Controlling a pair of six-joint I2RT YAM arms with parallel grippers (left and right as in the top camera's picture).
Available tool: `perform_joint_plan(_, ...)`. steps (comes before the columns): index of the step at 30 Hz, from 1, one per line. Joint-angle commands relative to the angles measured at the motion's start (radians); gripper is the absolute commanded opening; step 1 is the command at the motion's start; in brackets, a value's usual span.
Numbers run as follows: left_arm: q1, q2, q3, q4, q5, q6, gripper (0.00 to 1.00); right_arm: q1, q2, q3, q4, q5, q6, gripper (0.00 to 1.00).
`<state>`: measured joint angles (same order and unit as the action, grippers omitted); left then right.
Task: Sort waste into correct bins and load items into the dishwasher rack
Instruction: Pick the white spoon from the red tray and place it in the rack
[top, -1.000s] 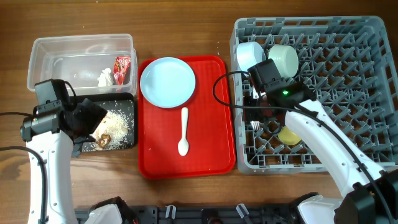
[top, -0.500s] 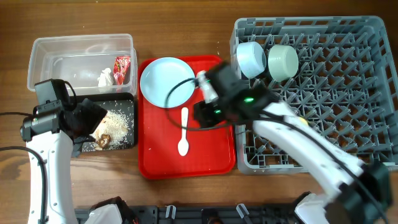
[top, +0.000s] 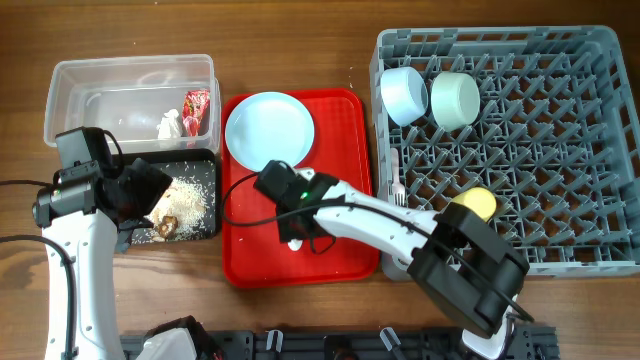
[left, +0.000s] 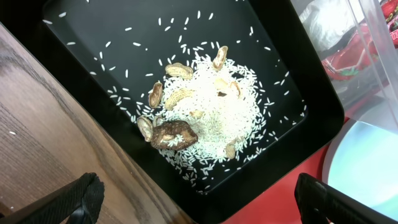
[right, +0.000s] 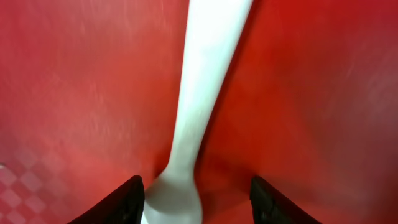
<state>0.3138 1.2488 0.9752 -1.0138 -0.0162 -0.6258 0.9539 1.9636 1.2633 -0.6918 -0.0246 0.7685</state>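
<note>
My right gripper (top: 296, 222) is open and low over the red tray. The white spoon (right: 205, 81) lies flat between its fingers (right: 198, 202); the overhead view hides most of it. My left gripper (top: 140, 195) is open and empty over the black tray (top: 200, 160), which holds rice and brown scraps (left: 211, 106). The clear tub (top: 100, 75) holds the red wrapper (top: 197, 105) and white tissue (top: 169, 125). The pale blue plate (top: 270, 130) sits on the red tray. The grey rack (top: 560, 150) holds the blue bowl (top: 403, 95), green bowl (top: 455, 98), yellow cup (top: 473, 203) and white fork (top: 398, 185).
The large flat red tray (top: 345, 120) lies between the bins and the rack. My right arm stretches from the front right across the rack's near left corner. Bare wooden table (left: 37, 124) lies to the left of the black tray.
My right arm has swung left from the rack to the red tray and come down over the spoon. The fork now lies in the rack. The left arm has not moved.
</note>
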Motion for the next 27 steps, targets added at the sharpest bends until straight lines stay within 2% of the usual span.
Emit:
perform_joint_plan(1, 0.005, -0.009, 0.003, 0.0, 0.008, 0.016, 1.0, 0.046, 0.027, 0.003, -0.009, -0.014, 0.073, 0.56)
perform_joint_plan(7, 0.005, -0.009, 0.003, -0.001, 0.008, 0.016, 1.0, 0.053, 0.038, 0.002, -0.019, -0.028, 0.104, 0.53)
perform_joint_plan(16, 0.005, -0.009, 0.003, -0.002, 0.008, 0.016, 1.0, 0.053, 0.042, 0.002, -0.033, -0.025, 0.126, 0.29)
perform_joint_plan(21, 0.005, -0.009, 0.003, -0.005, 0.008, 0.016, 1.0, 0.035, 0.033, 0.003, -0.064, -0.025, 0.126, 0.24)
perform_joint_plan(23, 0.005, -0.009, 0.003, -0.004, 0.008, 0.016, 1.0, 0.018, 0.0, 0.003, -0.086, -0.026, 0.11, 0.08)
perform_joint_plan(24, 0.005, -0.009, 0.003, -0.004, 0.008, 0.016, 1.0, 0.016, -0.014, 0.003, -0.08, -0.025, 0.084, 0.04)
perform_joint_plan(27, 0.005, -0.009, 0.003, -0.004, 0.008, 0.016, 1.0, 0.016, -0.031, 0.003, -0.069, -0.063, 0.029, 0.04)
